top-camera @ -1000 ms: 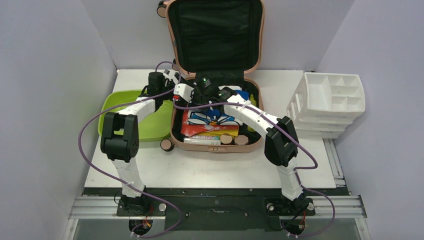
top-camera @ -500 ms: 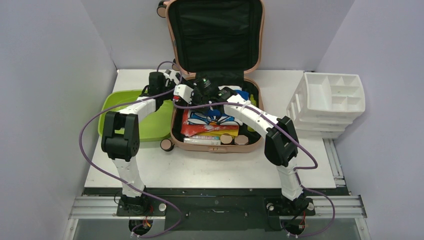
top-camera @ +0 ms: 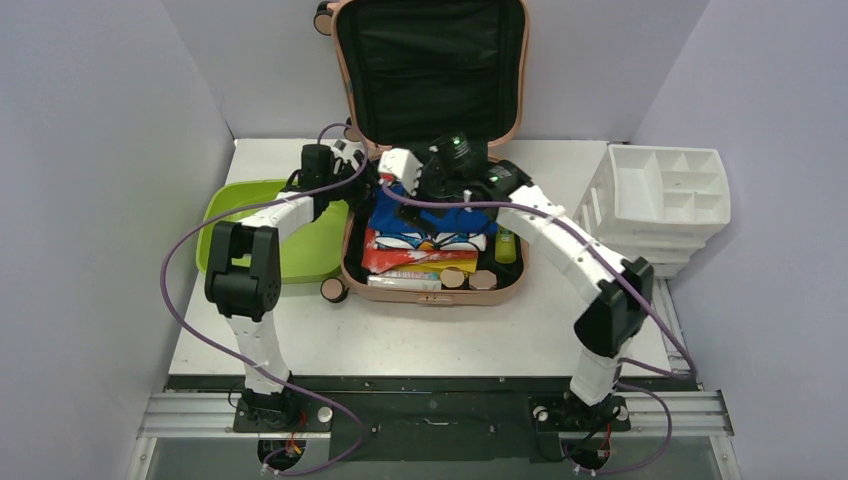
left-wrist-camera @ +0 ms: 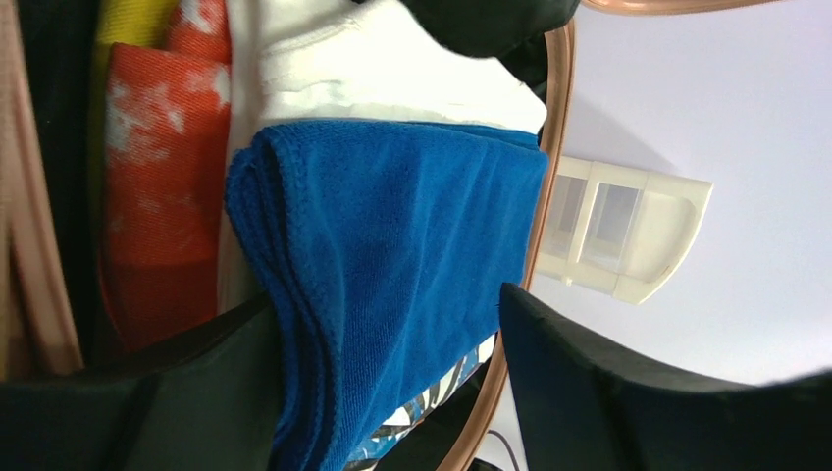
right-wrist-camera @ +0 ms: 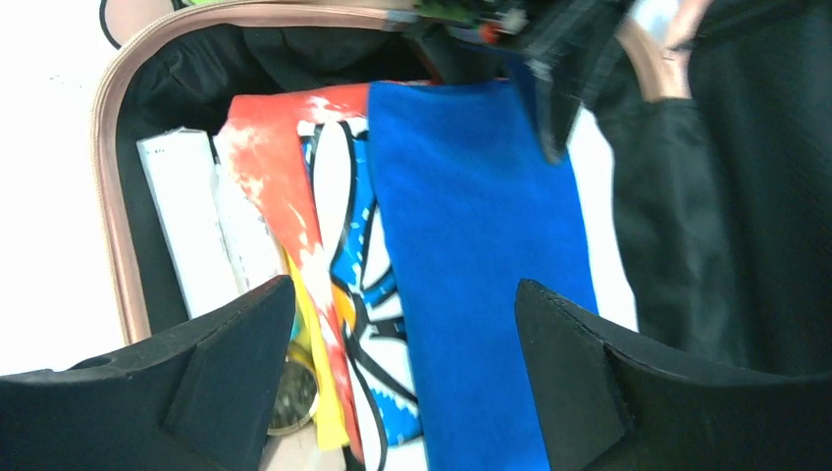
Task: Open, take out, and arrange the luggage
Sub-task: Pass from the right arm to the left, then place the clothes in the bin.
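The salmon-pink luggage (top-camera: pixel 430 297) lies open on the table, its black-lined lid (top-camera: pixel 430 60) standing upright at the back. On top of its contents rests a folded blue towel (top-camera: pixel 430 215) (left-wrist-camera: pixel 392 255) (right-wrist-camera: pixel 471 245). My left gripper (top-camera: pixel 368 185) (left-wrist-camera: pixel 385 304) reaches in over the case's left rim. Its jaws are open around the towel's end, one finger against the folded edge. My right gripper (top-camera: pixel 412 180) (right-wrist-camera: pixel 404 289) hovers open above the towel and the printed cloth (right-wrist-camera: pixel 343 245), holding nothing.
In front of and beside the towel lie a red-orange patterned cloth (top-camera: pixel 415 255), white boxes (top-camera: pixel 405 283), round lids (top-camera: pixel 468 279) and a yellow-green bottle (top-camera: pixel 505 245). A lime-green tub (top-camera: pixel 240 215) sits left of the case. The white drawer organizer (top-camera: pixel 660 200) stands at the right.
My right gripper has opened and lifted, its arm swinging right and uncovering the blue towel. My left gripper's jaws have narrowed slightly around the towel's end.
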Controlling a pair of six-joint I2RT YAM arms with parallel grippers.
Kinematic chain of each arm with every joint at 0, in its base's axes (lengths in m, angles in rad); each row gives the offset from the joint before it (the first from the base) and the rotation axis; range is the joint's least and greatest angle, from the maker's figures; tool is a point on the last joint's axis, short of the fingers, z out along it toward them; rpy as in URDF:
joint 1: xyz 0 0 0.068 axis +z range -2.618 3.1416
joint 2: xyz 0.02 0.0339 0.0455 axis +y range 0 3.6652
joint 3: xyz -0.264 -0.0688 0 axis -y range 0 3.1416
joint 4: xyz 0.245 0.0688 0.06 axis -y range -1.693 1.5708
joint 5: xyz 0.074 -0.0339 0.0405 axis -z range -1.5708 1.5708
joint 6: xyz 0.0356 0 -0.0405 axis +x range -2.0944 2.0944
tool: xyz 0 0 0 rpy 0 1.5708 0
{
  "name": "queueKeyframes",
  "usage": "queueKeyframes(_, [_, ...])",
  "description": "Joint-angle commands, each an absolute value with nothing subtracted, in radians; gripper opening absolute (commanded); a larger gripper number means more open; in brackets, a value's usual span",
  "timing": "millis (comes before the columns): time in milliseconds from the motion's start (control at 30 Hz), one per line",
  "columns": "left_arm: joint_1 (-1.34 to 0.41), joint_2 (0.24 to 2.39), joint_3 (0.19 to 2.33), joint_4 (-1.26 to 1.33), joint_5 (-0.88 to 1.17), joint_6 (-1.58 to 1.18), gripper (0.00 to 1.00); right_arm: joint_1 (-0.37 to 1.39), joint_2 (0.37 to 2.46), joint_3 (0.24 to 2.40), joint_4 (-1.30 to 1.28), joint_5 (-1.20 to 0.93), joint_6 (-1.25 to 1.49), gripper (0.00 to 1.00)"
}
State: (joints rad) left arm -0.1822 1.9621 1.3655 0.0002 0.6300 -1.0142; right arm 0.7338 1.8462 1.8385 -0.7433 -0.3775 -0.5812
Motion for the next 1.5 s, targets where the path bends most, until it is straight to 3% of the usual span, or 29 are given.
queueKeyframes(0, [-0.215, 2.066, 1.307, -0.054, 0.563, -0.946, 0.65, 0.651, 1.629, 1.761, -0.743, -0.442, -0.549, 0.78])
queueKeyframes(233, [-0.224, 2.081, 1.306, -0.041, 0.580, -0.943, 0.42, 0.488, 1.383, 1.487, -0.610, -0.445, -0.508, 0.79])
queueKeyframes(300, [-0.231, 2.082, 1.310, -0.041, 0.586, -0.941, 0.31, 0.444, 1.320, 1.418, -0.574, -0.444, -0.491, 0.79])
queueKeyframes(400, [-0.239, 2.068, 1.316, -0.063, 0.582, -0.929, 0.02, 0.398, 1.236, 1.349, -0.544, -0.438, -0.471, 0.79])
queueKeyframes(433, [-0.241, 2.061, 1.322, -0.070, 0.580, -0.922, 0.00, 0.377, 1.222, 1.322, -0.530, -0.437, -0.462, 0.79])
queueKeyframes(767, [-0.245, 1.865, 1.494, -0.323, 0.397, -0.806, 0.00, 0.309, 1.106, 1.199, -0.467, -0.428, -0.432, 0.79])
queueKeyframes(933, [-0.244, 1.837, 1.581, -0.524, 0.284, -0.755, 0.00, 0.302, 1.102, 1.170, -0.440, -0.436, -0.419, 0.79])
queueKeyframes(1467, [-0.195, 1.833, 1.638, -0.748, 0.184, -0.590, 0.00, 0.301, 1.065, 1.117, -0.395, -0.431, -0.415, 0.79])
